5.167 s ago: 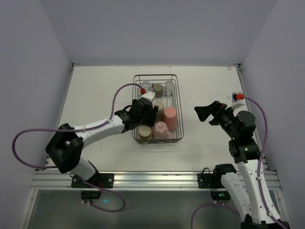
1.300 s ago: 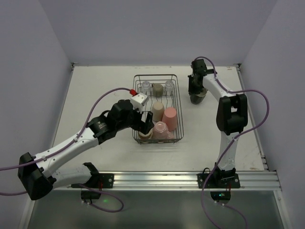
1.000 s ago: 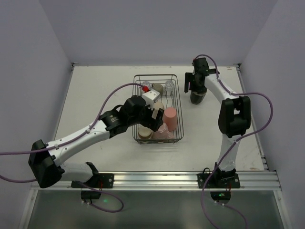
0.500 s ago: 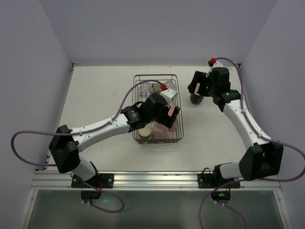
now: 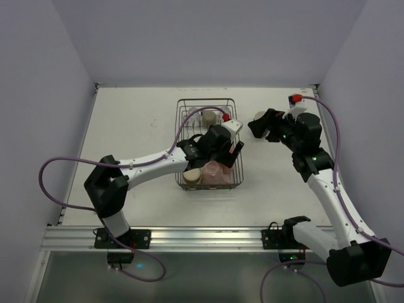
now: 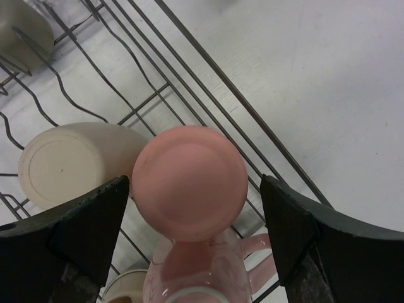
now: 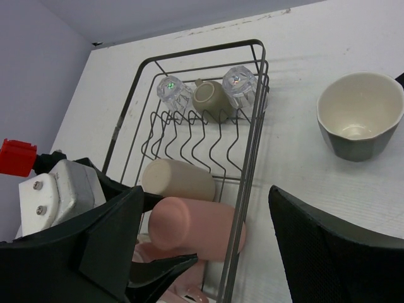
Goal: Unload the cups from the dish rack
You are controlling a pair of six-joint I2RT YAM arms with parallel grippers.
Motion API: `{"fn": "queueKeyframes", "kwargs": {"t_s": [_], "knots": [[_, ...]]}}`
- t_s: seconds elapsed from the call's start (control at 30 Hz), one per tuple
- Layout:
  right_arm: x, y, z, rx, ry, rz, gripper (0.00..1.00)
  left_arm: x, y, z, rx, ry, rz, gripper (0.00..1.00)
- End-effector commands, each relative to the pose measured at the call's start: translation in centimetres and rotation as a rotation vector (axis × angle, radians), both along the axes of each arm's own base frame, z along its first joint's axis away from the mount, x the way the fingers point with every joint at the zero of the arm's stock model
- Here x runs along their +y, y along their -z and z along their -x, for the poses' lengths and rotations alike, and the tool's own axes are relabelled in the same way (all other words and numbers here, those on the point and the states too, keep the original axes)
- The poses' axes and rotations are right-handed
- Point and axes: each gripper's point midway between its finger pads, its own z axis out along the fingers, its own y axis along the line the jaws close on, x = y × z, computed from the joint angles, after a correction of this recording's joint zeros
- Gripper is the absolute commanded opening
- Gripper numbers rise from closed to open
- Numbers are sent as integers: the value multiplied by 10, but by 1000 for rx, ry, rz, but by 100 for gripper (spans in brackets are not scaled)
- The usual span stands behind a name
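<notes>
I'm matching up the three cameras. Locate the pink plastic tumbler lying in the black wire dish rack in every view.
Top external: the pink tumbler shows as a sliver right of the left jaws, mid-picture.
Left wrist: pink tumbler at centre, round base toward the camera, between the open jaws.
Right wrist: pink tumbler at lower centre, on its side.
Shared landmark: the dish rack's right rim, right beside it.

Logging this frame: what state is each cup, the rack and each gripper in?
left gripper: open, straddling the pink tumbler
right gripper: open, empty
pink tumbler: on its side in the dish rack, ungripped
beige cup: on its side beside it
clear glasses: at the rack's far end
grey-brown cup: tilted, between the glasses
grey cup: upright on the table, outside the rack
dish rack: loaded
</notes>
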Motion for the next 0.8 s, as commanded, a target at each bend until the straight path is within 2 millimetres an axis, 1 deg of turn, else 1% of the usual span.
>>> {"fn": "queueKeyframes", "kwargs": {"t_s": [0.0,0.03,0.07,0.13,0.17,0.23,0.27,0.37,0.4,0.43,0.47,0.5,0.53,0.57,0.63,0.67,0.7,0.73,0.77], "knots": [[5,-11,3,-46,-19,-28,82,-17,-22,-19,-84,-10,47,88],[4,-11,4,-49,-16,-26,82,-17,-21,-20,-84,-11,45,87],[3,-14,6,-59,-16,-29,82,-17,-18,-20,-82,-11,43,84],[6,-16,8,-60,-30,-41,82,-19,-18,-22,-89,-13,47,78],[7,-18,10,-64,-39,-46,82,-19,-19,-23,-94,-14,51,71],[9,-21,12,-71,-46,-52,81,-19,-21,-23,-98,-15,51,63],[8,-22,13,-73,-46,-54,81,-19,-24,-23,-101,-18,57,53],[10,-31,17,-93,-56,-78,81,-16,-42,-23,-125,-23,89,41],[11,-34,20,-102,-63,-89,82,-14,-57,-22,-143,-27,113,40],[15,-41,22,-121,-81,-116,82,-13,-65,-22,-156,-32,130,38],[17,-42,24,-127,-87,-132,82,-10,-82,-20,-177,-35,162,36],[18,-42,26,-132,-94,-147,82,-8,-90,-19,-187,-40,178,35],[22,-53,31,-166,-113,-182,82,-7,-100,-19,-200,-47,202,33],[23,-55,34,-173,-121,-199,82,-1,-115,-16,-220,-52,234,32],[26,-68,41,-231,-147,-238,82,6,-131,-14,-247,-74,269,30],[30,-71,46,-234,-168,-270,82,12,-148,-11,-268,-84,313,27],[31,-68,49,-234,-178,-288,82,15,-157,-9,-281,-90,338,27],[33,-79,55,-267,-197,-322,82,17,-168,-8,-293,-104,382,26],[36,-80,60,-274,-220,-337,83,24,-179,-3,-307,-109,420,26]]}}
